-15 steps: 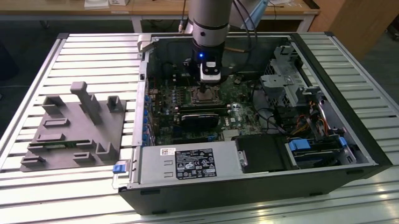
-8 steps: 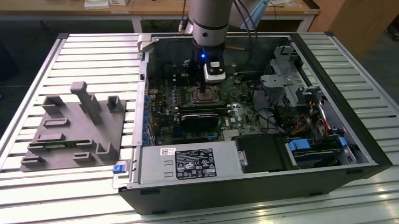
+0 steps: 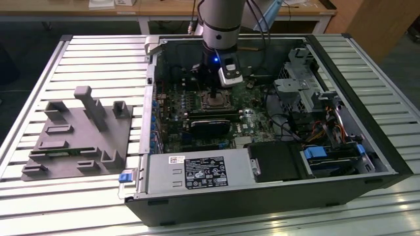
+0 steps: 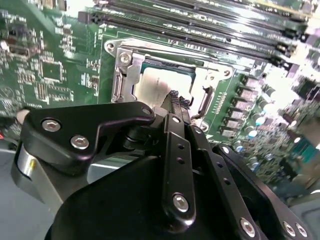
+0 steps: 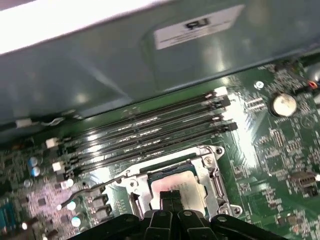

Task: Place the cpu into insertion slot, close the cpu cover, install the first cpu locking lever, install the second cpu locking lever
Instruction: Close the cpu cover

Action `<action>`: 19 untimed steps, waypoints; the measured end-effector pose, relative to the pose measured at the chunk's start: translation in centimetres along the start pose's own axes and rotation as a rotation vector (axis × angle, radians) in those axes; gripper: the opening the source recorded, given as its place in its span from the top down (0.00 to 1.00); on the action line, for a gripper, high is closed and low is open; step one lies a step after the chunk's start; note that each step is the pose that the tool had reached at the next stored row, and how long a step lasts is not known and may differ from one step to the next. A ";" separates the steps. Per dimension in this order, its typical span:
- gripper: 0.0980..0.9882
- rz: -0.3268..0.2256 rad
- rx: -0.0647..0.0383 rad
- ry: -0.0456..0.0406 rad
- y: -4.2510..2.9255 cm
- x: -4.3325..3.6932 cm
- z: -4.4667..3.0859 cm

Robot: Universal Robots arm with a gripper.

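Open computer case (image 3: 262,201) lies on its side on a slatted metal tabletop (image 3: 98,54). The arm (image 3: 220,24) reaches straight down into the case over the motherboard. End effector (image 4: 176,96) is closed: in both wrist views the two black fingertips sit pressed together, nothing visible between them. They hover right over the cpu (image 4: 155,85), very near its top; cannot tell if they touch. The cpu is seated flat in the insertion slot (image 3: 214,101), dull silver top facing up, near the middle of the board in the exterior view. The cpu cover (image 4: 125,75) looks to be lying down around the cpu, its silvery frame bordering the chip with the top showing through the window. In the first wrist view a thin wire lever (image 5: 95,189) sticks out from the socket corner toward a group of small capacitors; a second lever (image 5: 216,175) runs along the other side of the frame. Cannot tell if either is latched. Long black memory slots (image 5: 145,132) run parallel just beside the socket, between it and the case wall. A round coin battery (image 5: 283,103) sits on the board, well apart from the socket. In the exterior view a black card (image 3: 210,127) lies just in front of the socket, with a labelled power supply (image 3: 196,172) at the case's near edge. A grey plastic fixture (image 3: 78,132) sits on the tabletop to the exterior view's left of the case.
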State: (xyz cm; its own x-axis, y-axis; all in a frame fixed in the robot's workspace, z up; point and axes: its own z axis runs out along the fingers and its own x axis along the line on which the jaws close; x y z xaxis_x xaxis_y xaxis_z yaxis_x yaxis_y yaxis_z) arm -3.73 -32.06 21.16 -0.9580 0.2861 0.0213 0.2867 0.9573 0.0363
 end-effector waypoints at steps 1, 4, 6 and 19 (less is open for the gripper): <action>0.99 -0.018 0.000 0.0006 0.00 0.00 0.01; 0.99 -0.074 0.001 0.0026 0.00 0.00 0.06; 0.99 -0.109 0.002 0.0034 0.00 0.00 0.10; 0.99 -0.230 0.004 0.0014 -0.01 0.00 0.25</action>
State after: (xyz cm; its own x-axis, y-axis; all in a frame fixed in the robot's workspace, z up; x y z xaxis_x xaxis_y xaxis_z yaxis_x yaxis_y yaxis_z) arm -3.74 -32.06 20.91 -0.9981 0.0607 0.0144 0.0612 0.9975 0.0362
